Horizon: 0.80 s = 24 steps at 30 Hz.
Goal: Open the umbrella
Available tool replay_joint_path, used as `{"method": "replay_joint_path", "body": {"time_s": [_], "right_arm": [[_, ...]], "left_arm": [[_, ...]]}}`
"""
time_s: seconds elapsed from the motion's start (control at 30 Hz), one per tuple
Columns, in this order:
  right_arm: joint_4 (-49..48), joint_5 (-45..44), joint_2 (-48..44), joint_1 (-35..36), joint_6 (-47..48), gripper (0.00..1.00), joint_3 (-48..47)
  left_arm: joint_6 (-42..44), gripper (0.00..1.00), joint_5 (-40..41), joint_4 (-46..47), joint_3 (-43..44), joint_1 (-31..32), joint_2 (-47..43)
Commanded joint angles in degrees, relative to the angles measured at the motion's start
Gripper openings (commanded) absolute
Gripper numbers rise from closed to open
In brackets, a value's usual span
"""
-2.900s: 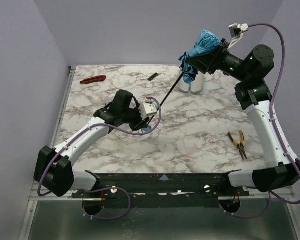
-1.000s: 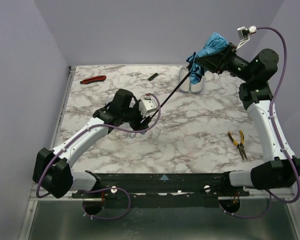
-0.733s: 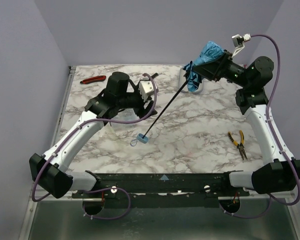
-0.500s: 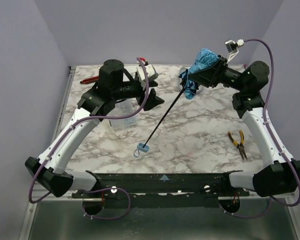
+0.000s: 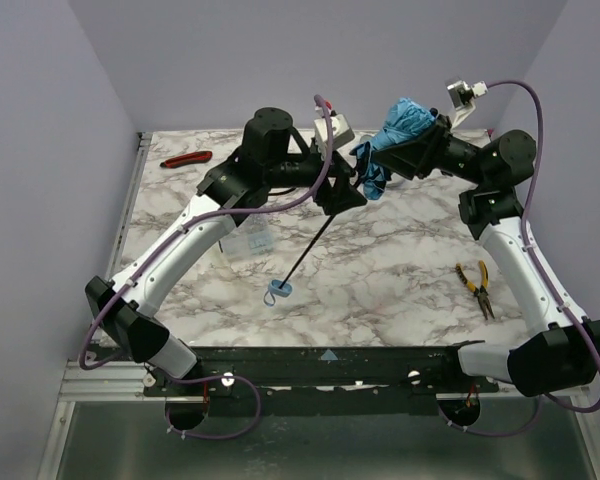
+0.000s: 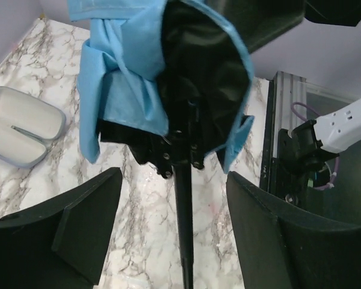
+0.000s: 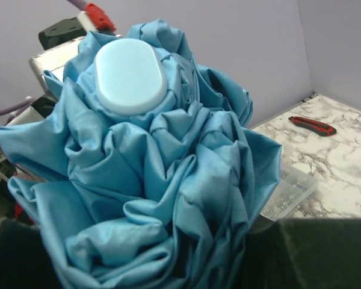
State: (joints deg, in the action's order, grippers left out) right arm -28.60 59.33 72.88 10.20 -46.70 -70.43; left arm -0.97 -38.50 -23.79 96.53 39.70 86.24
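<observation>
- Two grippers attend the umbrella (image 5: 405,118), which is held in the air above the table (image 5: 400,260). The bunched blue canopy (image 7: 156,180) is uppermost and the thin black shaft (image 5: 315,238) slants down from it. The small blue handle (image 5: 278,291) is at the shaft's low end, on the marble or just above it; you cannot tell which.
- Your right gripper (image 5: 398,145) is clamped round the canopy at the shaft's top end. Its wrist view is filled with crumpled fabric and the pale cap (image 7: 129,75), with dark fingers at both lower corners.
- Your left gripper (image 6: 182,241) is spread wide, with one finger on each side of the shaft and neither touching it. It sits just below the black hub (image 6: 179,150) where the ribs gather round the shaft.
- The step in hand, as I read it, is lining up on the shaft to take that sliding hub. The canopy is not spread at all, so the opening itself is not yet begun.
- Next you would need to centre the shaft between the fingers and close on the hub or just beneath it. Then push the hub along the shaft toward the cap.
- Mind that the right gripper's hold on the fabric will likely stop the ribs from spreading. It may have to move to the cap or let go.
- An open pale case (image 6: 18,133) lies on the marble to one side of the shaft.
</observation>
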Motion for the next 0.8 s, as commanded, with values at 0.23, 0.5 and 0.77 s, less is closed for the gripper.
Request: {"method": "replay_joint_path", "body": {"time_s": [0.23, 0.5, 0.77], "right_arm": [[-3.9, -1.6, -2.3, 0.7, -0.1, 0.21, 0.8], [14.0, -4.0, -4.7, 0.1, 10.5, 0.94, -6.4], [23.3, -5.1, -5.5, -1.6, 15.0, 1.00, -14.9]], "left_arm": [[0.7, 0.00, 2.0, 1.5, 3.2, 0.2, 1.3], [14.1, 0.00, 7.0, -3.5, 6.1, -3.6, -2.3], [39.6, 0.00, 21.1, -2.9, 3.3, -4.5, -7.6]]}}
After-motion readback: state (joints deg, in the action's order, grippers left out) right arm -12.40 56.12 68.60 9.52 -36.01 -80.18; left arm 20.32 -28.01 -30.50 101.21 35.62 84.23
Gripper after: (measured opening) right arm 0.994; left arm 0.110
